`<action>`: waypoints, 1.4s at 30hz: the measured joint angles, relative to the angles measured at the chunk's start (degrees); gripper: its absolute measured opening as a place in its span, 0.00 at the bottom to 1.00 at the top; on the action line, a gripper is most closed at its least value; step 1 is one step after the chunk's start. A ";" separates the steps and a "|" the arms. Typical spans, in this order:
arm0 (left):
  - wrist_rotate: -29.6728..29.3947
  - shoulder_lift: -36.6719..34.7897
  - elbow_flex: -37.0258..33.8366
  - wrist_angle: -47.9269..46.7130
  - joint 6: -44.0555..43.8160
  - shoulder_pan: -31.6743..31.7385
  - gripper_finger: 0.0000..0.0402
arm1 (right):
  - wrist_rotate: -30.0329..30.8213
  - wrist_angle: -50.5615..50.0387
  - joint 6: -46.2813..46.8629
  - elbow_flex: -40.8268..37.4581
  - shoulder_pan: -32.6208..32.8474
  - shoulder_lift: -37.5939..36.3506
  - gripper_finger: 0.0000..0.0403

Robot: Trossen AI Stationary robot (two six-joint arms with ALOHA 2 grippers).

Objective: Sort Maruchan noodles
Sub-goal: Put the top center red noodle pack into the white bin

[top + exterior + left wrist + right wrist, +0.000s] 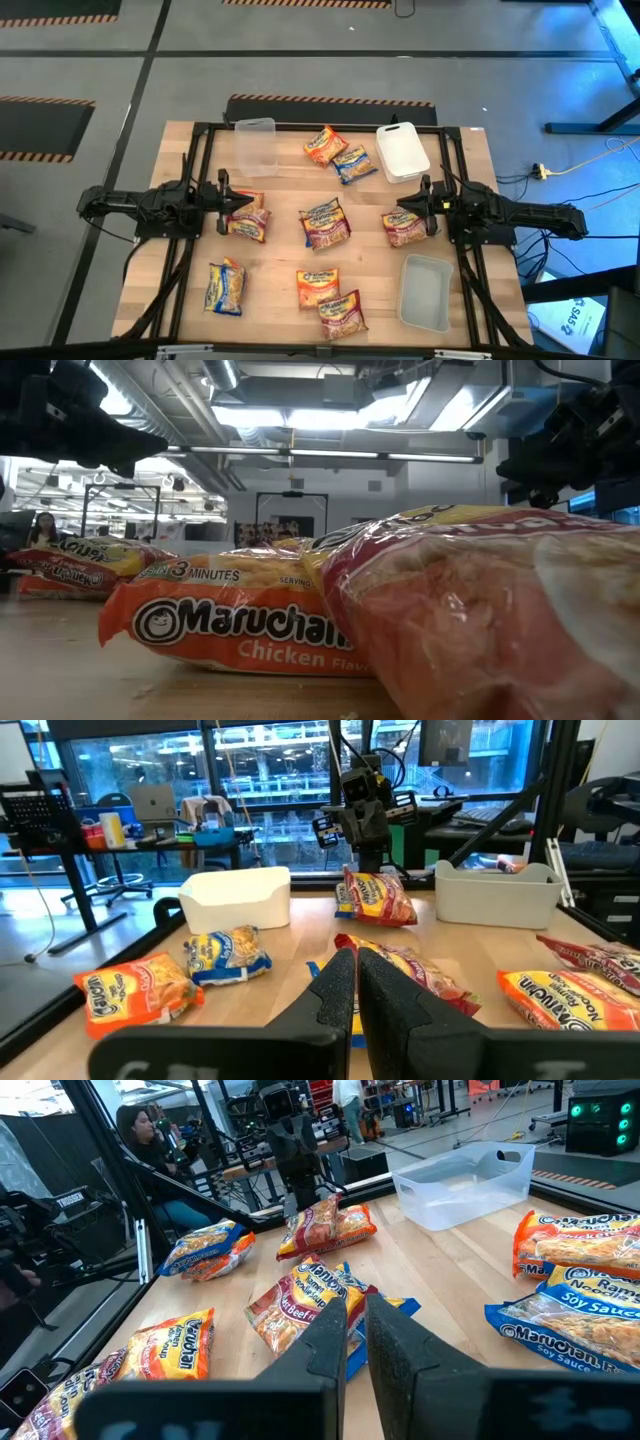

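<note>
Several Maruchan noodle packets lie flat and scattered on the wooden table (190, 300). An orange one (320, 146) and a blue one (352, 163) are at the far middle. A maroon one (247, 218) lies under my left gripper's tips, and a maroon-on-blue pile (325, 222) sits in the centre. Another maroon one (402, 226) lies by my right gripper, and four more (226, 286) (317, 287) (343, 312) lie near the front. My left gripper (240, 203) (355, 955) and my right gripper (405, 205) (355, 1298) hang level above the table, facing each other, both shut on nothing.
A clear tub (255, 145) stands at the far left, a white tub (402, 152) at the far right and a grey tub (425, 292) at the near right. A black frame (200, 128) borders the table. A person (150, 1135) sits beyond the table's left side.
</note>
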 joint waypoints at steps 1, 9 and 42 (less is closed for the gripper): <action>-0.01 0.00 0.00 0.00 0.00 0.02 0.03 | 0.00 0.00 0.00 0.00 -0.02 0.00 0.08; 0.57 0.02 0.01 3.89 -2.01 0.02 0.03 | 0.04 0.04 0.00 0.02 0.00 0.00 0.08; -5.85 36.62 8.41 34.96 -13.75 0.00 0.03 | 12.08 21.69 11.07 0.38 -0.02 17.71 0.08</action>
